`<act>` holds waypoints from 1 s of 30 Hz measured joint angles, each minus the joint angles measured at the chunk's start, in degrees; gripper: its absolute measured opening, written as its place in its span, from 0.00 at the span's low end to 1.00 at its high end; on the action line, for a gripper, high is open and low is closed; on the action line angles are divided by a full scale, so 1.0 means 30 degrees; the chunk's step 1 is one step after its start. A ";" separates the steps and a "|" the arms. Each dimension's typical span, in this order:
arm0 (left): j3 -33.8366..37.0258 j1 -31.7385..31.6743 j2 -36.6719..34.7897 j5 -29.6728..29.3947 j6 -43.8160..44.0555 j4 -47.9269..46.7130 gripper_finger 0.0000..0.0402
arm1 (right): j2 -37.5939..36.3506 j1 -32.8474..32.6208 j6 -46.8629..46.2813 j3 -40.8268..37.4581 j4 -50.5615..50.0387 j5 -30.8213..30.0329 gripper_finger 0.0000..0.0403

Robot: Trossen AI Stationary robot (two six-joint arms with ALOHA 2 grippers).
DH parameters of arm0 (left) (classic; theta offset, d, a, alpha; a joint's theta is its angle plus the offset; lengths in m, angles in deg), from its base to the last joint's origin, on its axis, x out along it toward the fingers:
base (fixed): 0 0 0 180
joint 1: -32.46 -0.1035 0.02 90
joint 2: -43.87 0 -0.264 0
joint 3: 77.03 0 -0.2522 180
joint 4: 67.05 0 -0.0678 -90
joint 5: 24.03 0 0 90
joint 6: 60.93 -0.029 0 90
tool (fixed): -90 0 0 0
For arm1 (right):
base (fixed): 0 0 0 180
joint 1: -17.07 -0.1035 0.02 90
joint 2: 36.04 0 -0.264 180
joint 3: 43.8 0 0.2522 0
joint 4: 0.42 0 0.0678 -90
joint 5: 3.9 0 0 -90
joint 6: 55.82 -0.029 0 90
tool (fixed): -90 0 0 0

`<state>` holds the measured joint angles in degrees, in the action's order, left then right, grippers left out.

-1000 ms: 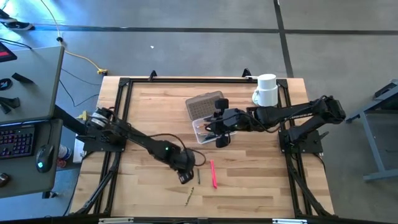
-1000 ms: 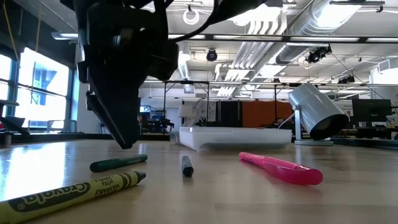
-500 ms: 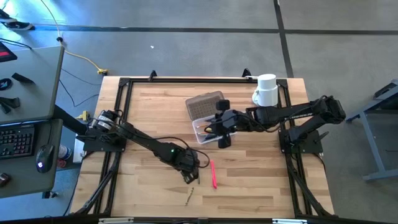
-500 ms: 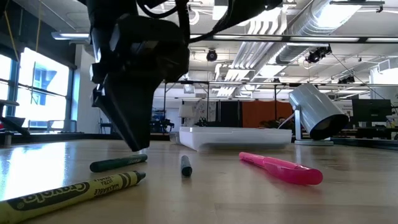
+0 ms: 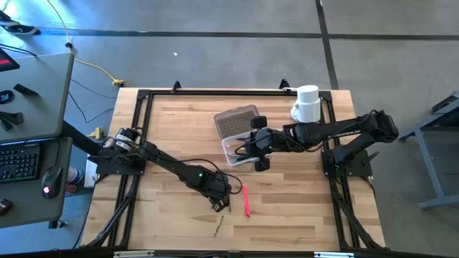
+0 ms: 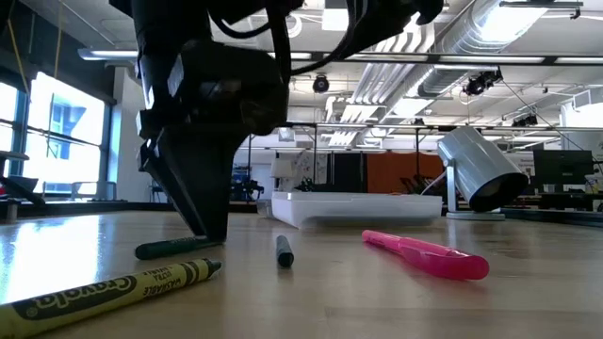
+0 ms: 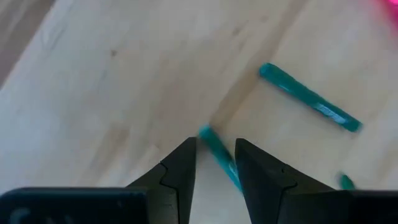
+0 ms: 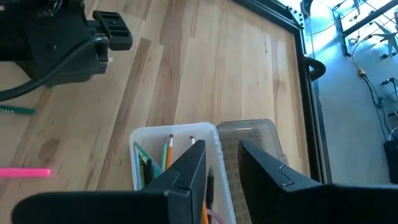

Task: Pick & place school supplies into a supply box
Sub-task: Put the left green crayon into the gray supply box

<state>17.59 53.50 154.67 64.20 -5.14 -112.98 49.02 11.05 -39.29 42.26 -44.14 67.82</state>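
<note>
The left gripper (image 7: pixel 214 163), fingers parted, straddles a green crayon (image 7: pixel 220 158) beside the pink pen (image 6: pixel 426 254); the right gripper (image 8: pixel 221 163), open and empty-handed, hovers over the box (image 8: pixel 142 142) near a lamp (image 5: pixel 308 103).

On the table there was one clear box (image 5: pixel 235 149) with one grey lid (image 5: pixel 237 120), and one white lamp (image 5: pixel 307 104) stood near it. Outside the box four loose items could be counted: one pink pen (image 6: pixel 426 254), two green crayons (image 7: pixel 310 106) (image 7: pixel 219 155) and one yellow crayon (image 6: pixel 113 287). Two robot arms were over the table, and how many pencils lay inside the box could not be counted exactly.
</note>
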 joint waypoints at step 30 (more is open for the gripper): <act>-0.0027 0.0010 0.0758 -0.1415 -0.0120 -0.1650 0.06 | 0.0000 -0.0007 -0.0414 0.0000 -0.0372 0.1652 0.20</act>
<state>17.51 53.53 156.94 59.95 -5.49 -117.93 49.02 11.03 -40.53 42.26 -45.25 72.78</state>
